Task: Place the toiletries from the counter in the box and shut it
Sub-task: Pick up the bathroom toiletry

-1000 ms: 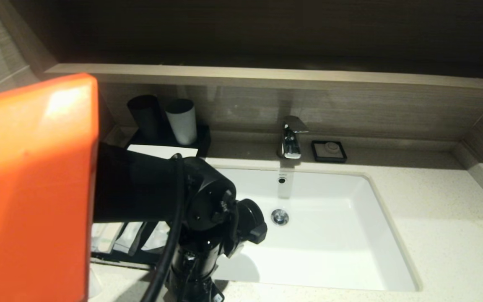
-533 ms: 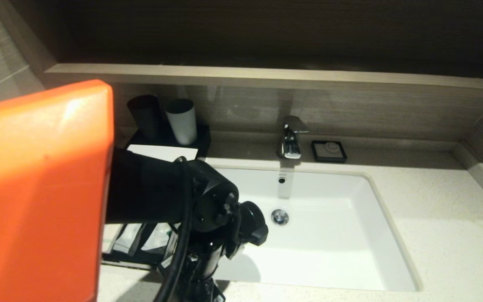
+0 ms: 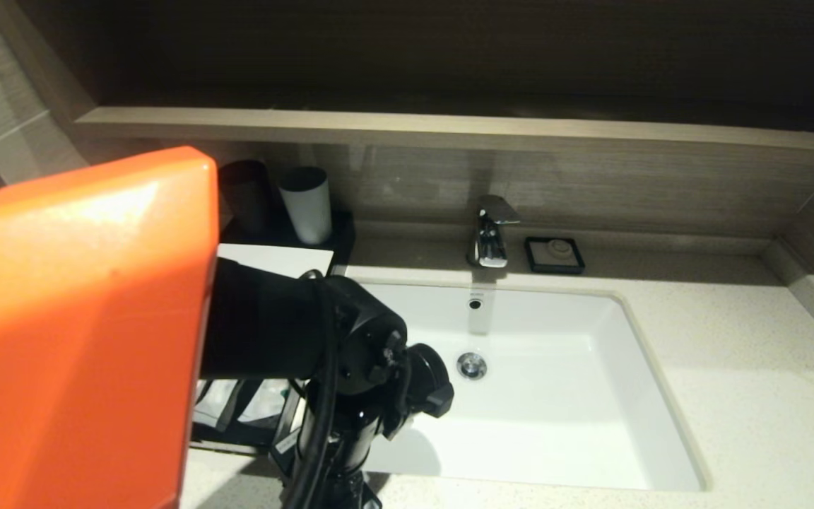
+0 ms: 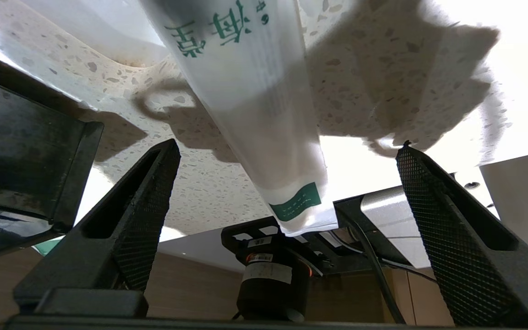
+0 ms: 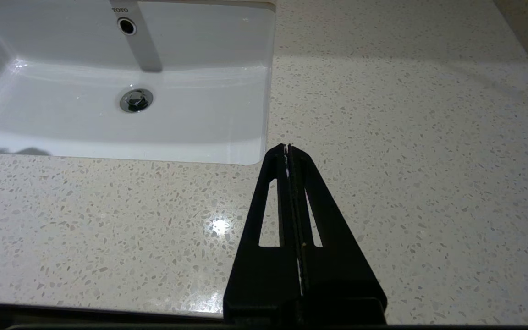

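Observation:
The small white packet (image 4: 264, 114) with a green label lies on the speckled counter (image 4: 190, 192), one end past the counter's front edge. My left gripper (image 4: 288, 144) is open, with one finger on each side of the packet and neither touching it. In the head view the left arm's black wrist (image 3: 372, 360) points down at the counter's front edge and hides the packet. The black box with a white top (image 3: 276, 258) has its drawer pulled out, and clear sachets (image 3: 237, 399) lie in it. My right gripper (image 5: 287, 147) is shut and empty above the counter (image 5: 383, 137), near the basin's corner.
The white basin (image 3: 555, 396) fills the middle of the counter, with a chrome tap (image 3: 492, 233) and a black soap dish (image 3: 555, 255) behind it. A black cup (image 3: 246, 194) and a white cup (image 3: 305, 203) stand behind the box. The drawer's corner (image 4: 30, 151) is beside my left finger.
The left arm's orange cover and black wrist have shifted to the right and slightly down, covering more of the open drawer. Nothing else has moved.

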You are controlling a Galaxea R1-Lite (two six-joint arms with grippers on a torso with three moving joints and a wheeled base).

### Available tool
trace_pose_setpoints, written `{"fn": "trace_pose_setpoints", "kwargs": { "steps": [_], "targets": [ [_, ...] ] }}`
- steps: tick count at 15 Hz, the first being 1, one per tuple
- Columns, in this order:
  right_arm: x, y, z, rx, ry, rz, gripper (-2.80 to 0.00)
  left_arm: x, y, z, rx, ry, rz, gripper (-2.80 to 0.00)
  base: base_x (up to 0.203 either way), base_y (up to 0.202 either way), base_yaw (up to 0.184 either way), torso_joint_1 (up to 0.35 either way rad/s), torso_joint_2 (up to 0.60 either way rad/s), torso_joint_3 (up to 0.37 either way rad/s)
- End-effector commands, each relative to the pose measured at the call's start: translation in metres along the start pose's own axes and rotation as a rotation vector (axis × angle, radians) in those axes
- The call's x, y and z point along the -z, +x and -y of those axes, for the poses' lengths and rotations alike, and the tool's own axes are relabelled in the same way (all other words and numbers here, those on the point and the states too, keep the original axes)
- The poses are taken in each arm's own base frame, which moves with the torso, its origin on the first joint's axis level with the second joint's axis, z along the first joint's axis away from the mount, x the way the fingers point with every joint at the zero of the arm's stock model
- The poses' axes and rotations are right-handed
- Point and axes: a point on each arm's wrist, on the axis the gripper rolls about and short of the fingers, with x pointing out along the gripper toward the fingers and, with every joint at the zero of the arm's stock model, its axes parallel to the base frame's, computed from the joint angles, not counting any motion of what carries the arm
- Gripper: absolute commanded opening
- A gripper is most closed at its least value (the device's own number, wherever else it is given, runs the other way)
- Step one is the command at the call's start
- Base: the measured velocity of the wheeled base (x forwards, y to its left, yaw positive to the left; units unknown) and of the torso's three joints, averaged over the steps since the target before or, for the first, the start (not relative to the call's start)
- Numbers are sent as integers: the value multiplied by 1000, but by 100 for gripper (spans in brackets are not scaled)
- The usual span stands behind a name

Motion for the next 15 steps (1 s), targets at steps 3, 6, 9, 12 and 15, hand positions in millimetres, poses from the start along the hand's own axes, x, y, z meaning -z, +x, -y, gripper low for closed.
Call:
{"fn": "trace_pose_setpoints", "kwargs": {
  "steps": [3, 6, 9, 12, 15],
  "targets": [
    [0, 0, 0, 0, 0, -1, -280, 0, 1, 0, -1, 0, -10, 0, 0, 0, 0, 0, 0, 0],
    [0, 0, 0, 0, 0, -1, -280, -1, 2, 0, -3, -1, -12, 0, 0, 0, 0, 0, 0, 0],
    [0, 0, 0, 0, 0, -1, -280, -1, 3, 1, -3, -2, -16, 0, 0, 0, 0, 0, 0, 0],
    [0, 0, 0, 0, 0, -1, -280, -1, 4, 1, -4, -3, -18, 0, 0, 0, 0, 0, 0, 0],
    [0, 0, 0, 0, 0, -1, -280, -1, 4, 1, -10, -3, -17, 0, 0, 0, 0, 0, 0, 0]
  ]
}}
